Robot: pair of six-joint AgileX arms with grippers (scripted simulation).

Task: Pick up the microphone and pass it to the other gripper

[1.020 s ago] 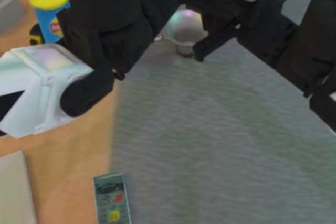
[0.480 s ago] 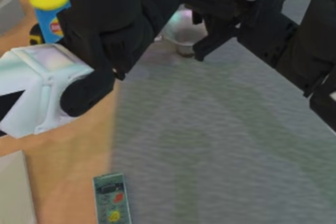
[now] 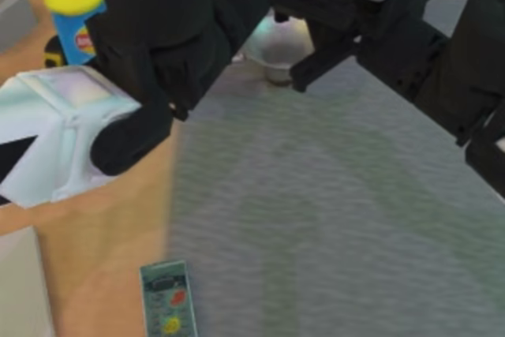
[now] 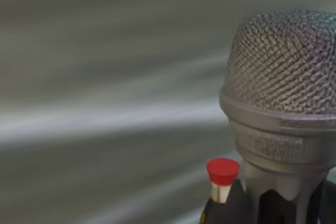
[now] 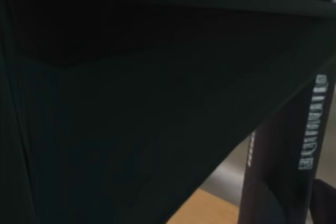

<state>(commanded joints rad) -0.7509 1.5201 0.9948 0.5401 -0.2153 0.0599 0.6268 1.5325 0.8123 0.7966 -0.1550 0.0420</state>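
Observation:
The microphone [image 4: 281,77] fills the right side of the left wrist view, its silver mesh head on a grey collar, its handle running down out of the picture. From above a shiny bowl [image 3: 276,43] shows at the back of the table between the two arms. My left gripper is hidden under its own black arm [image 3: 173,21] there and is shut on the microphone. The other gripper, my right gripper [image 3: 296,43], reaches in from the right. It is open, with its fingers at the microphone's handle. The right wrist view is dark.
A grey mat [image 3: 331,219] covers most of the wooden table. A blue can with a yellow lid [image 3: 73,9] stands at the back left. A small green remote [image 3: 168,299] lies near the front. A red-capped dark bottle [image 4: 222,174] shows beside the microphone.
My right gripper's far finger has shifted slightly. The left arm and the microphone have stayed put.

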